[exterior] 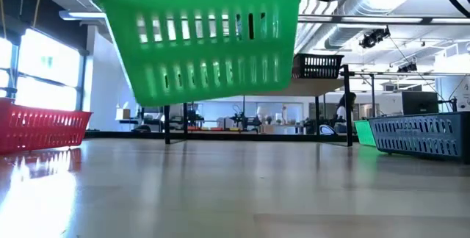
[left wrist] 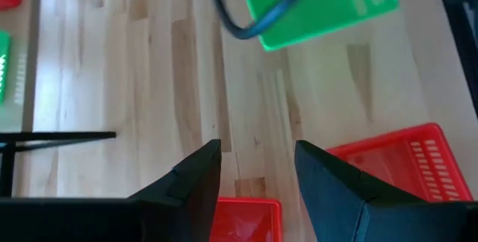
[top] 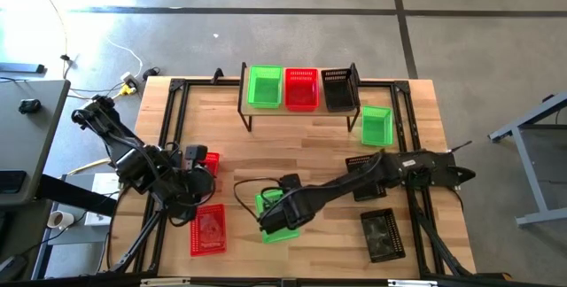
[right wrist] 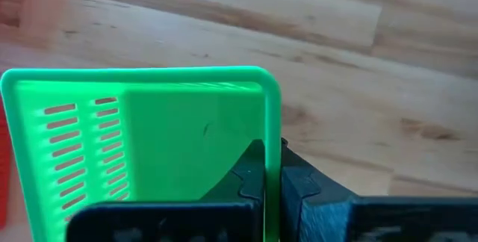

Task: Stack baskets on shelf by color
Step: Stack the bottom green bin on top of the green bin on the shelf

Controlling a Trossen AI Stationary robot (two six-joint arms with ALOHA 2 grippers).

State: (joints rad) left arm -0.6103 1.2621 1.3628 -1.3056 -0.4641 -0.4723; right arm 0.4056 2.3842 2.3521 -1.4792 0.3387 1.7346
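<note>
The right gripper (right wrist: 272, 178), jaws clamped on the rim of a green basket (top: 279, 216) lifted clear of the table well short of the shelf (top: 301, 110), probably must carry it onto the shelf's green basket (top: 264, 86); left gripper (left wrist: 258, 171) waits, jaws part open.

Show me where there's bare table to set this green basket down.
Bare wood lies between the shelf legs and the right gripper, which holds the green basket aloft. The near edge is crowded: red basket on the left, black basket on the right, left gripper nearby.
</note>
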